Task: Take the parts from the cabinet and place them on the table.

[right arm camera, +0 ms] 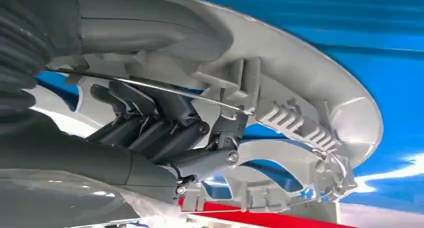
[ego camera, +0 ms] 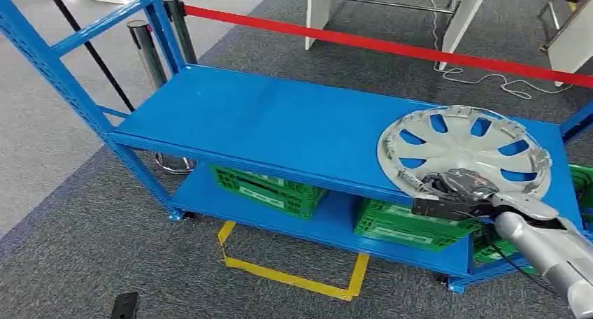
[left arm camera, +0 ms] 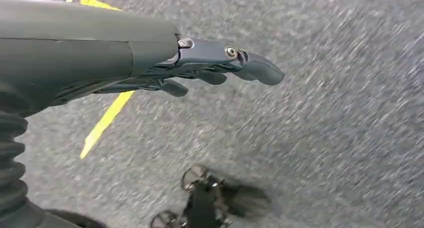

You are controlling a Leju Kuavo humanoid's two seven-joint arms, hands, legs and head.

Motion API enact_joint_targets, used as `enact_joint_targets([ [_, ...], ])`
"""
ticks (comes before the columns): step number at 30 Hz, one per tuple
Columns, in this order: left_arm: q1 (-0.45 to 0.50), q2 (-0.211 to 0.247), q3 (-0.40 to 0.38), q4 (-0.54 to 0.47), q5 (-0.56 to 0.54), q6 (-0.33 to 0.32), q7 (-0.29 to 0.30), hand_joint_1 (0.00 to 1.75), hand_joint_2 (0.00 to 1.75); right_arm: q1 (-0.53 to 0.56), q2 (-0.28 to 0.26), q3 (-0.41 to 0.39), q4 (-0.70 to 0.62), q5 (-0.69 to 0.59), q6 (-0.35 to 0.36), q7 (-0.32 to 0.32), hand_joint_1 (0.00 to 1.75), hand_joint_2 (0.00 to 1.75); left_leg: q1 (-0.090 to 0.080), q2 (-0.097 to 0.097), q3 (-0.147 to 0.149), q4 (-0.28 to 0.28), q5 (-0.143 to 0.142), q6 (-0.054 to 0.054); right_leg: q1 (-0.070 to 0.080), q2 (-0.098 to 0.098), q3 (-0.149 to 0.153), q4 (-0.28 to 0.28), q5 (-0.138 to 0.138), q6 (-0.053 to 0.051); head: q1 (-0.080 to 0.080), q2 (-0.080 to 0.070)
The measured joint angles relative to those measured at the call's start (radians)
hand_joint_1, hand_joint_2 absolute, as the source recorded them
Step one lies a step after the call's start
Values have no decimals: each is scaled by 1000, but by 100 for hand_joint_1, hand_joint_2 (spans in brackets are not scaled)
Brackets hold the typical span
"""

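Observation:
A silver wheel cover (ego camera: 465, 148) with several spokes sits at the right end of the blue cabinet's top shelf (ego camera: 280, 123). My right hand (ego camera: 458, 187) grips its near rim, thumb on one side and dark fingers curled behind the rim. The right wrist view shows those fingers (right arm camera: 150, 130) hooked inside the wheel cover (right arm camera: 310, 113) against its wire ring. My left hand (left arm camera: 210, 70) hangs over the grey carpet with its fingers stretched out and nothing in it.
Green crates (ego camera: 269, 187) stand on the lower shelf (ego camera: 336, 224). A red barrier strap (ego camera: 391, 47) runs behind the cabinet on steel posts (ego camera: 143, 46). Yellow tape (ego camera: 294, 277) marks the carpet in front. White table legs (ego camera: 461, 15) stand at the back.

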Motion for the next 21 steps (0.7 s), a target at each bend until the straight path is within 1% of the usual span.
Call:
enact_joint_targets([
  [2, 2, 0, 1, 0, 3, 22, -41, 0, 175, 14, -10, 2, -7, -2, -34, 1, 175, 175, 0, -1, 0, 0, 0, 0, 0, -1, 0, 0, 0, 0, 0, 0],
  [3, 3, 0, 1, 0, 6, 22, -67, 0, 0, 23, -15, 2, -16, -5, -51, 5, 175, 175, 0, 0, 0, 0, 0, 0, 0, -1, 0, 0, 0, 0, 0, 0],
  [5, 5, 2, 2, 0, 21, 8, -128, 0, 0, 63, -35, -8, -55, -49, -95, 2, 175, 175, 0, -2, 0, 0, 0, 0, 0, -3, 1, -1, 0, 0, 0, 0],
  [6, 6, 2, 3, 0, 30, -7, -167, 0, 0, 97, -51, -30, -97, -88, -124, -7, 175, 175, 0, -5, -1, 0, 0, 0, 0, -5, 2, -1, 0, 0, 1, 0],
  [7, 8, 2, 5, 0, 37, -19, -190, 0, 0, 132, -62, -52, -135, -114, -143, -11, 175, 175, 0, -5, -3, 0, 0, 0, 0, -5, 12, -1, 0, 0, 0, 0],
  [8, 10, 3, 6, 0, 41, -29, -207, 0, 0, 168, -73, -79, -183, -140, -156, -12, 175, 175, 0, -5, -4, 0, 0, 0, 0, -6, 12, -1, 0, 0, 0, 0],
  [10, 15, 5, 7, 0, 45, -39, -217, 0, 0, 241, -98, -133, -278, -173, -154, -12, 175, 175, -1, -5, -4, 0, 0, 0, 0, -5, 12, -1, 0, 1, 0, 0],
  [12, 16, 5, 8, 0, 47, -47, -223, 0, 0, 301, -111, -183, -361, -193, -155, -18, 175, 175, -1, -5, -6, 0, 0, 0, 0, -5, 10, -1, 0, 1, 0, 0],
  [16, 18, 6, 9, 0, 46, -62, -227, 0, 0, 405, -139, -309, -527, -224, -147, -44, 175, 175, -1, -5, -9, 0, 0, 0, 0, -6, 7, -1, 0, 1, -1, 0],
  [21, 21, 4, 10, 0, 35, -48, -225, 0, 0, 500, -191, -467, -738, -235, -80, -58, 175, 175, -1, -5, -9, 0, 0, 0, 0, -6, 6, -1, 0, 1, 0, 0],
])
